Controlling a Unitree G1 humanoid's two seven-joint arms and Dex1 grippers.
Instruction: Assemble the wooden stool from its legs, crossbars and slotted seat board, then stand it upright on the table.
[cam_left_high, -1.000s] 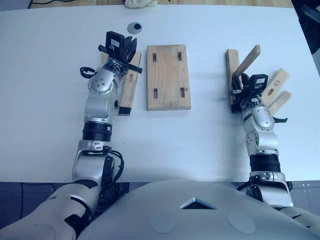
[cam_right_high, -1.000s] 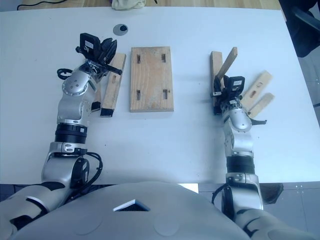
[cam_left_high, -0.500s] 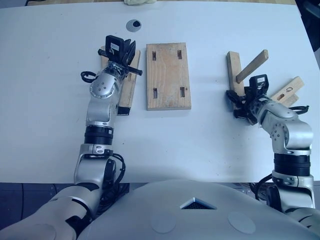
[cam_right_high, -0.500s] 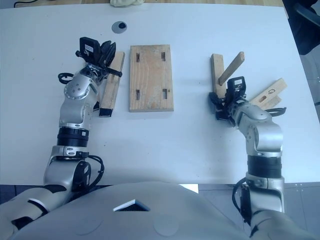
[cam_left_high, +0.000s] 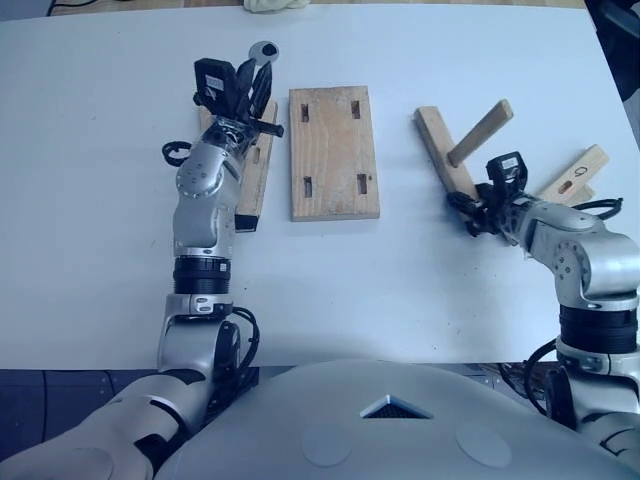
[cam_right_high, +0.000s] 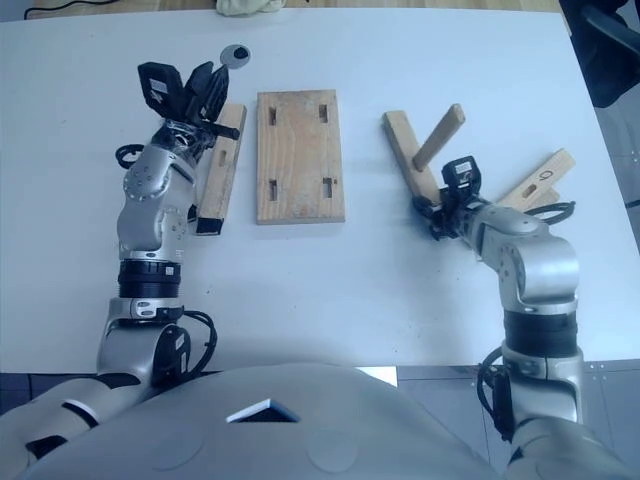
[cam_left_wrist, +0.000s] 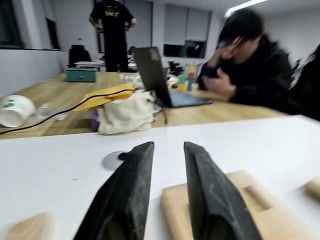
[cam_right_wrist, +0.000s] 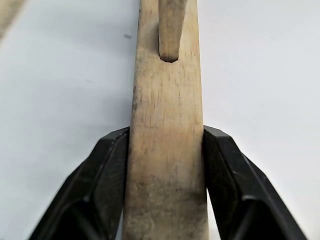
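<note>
While clamping the leg (cam_left_high: 445, 155) (crossbar (cam_left_high: 482, 130) already slotted in) in the right gripper (cam_right_wrist: 166, 137), probably to bring it to the seat board (cam_left_high: 333, 152) on the worktop (cam_left_high: 100, 250), holds the left gripper (cam_left_wrist: 168, 150) narrowly parted above spare legs (cam_left_high: 257, 175)

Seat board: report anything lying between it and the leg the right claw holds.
Nothing visible. Only bare table separates the seat board from the leg in the right claw.
</note>
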